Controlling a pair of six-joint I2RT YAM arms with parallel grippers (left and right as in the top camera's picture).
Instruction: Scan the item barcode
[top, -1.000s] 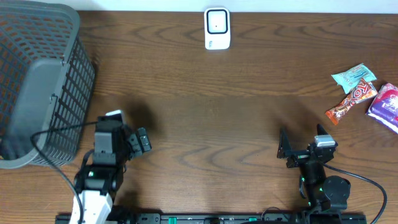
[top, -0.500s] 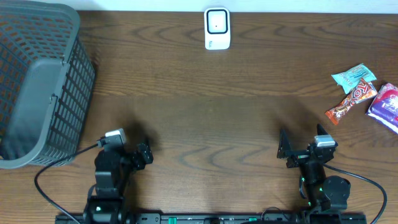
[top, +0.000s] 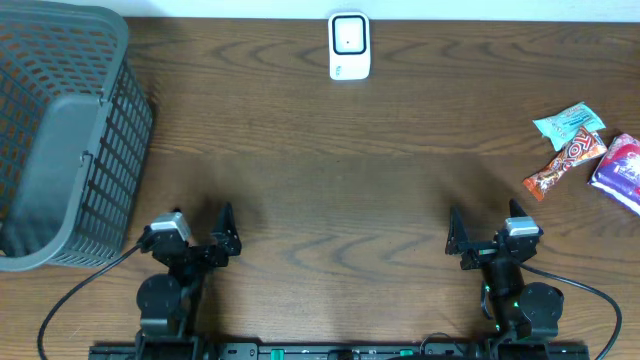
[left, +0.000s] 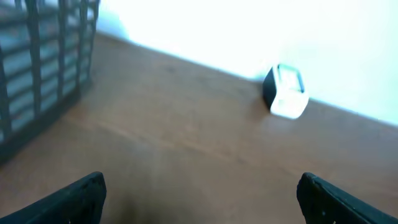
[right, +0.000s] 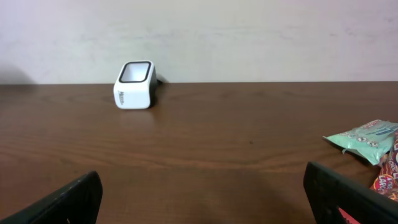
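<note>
The left tool (top: 200, 230), jaws wide, now sits back at the front edge of the surface (top: 330, 180), about as far from the basket (top: 125, 130) as before.

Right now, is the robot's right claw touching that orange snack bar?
Apart. The overhead view shows a narrow strip of bare table between the open right gripper and the orange snack bar.

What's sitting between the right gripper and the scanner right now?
Nothing. Overhead shows bare table between the right gripper and the white scanner, and the right wrist view agrees. The snack packets lie off to the right.
</note>
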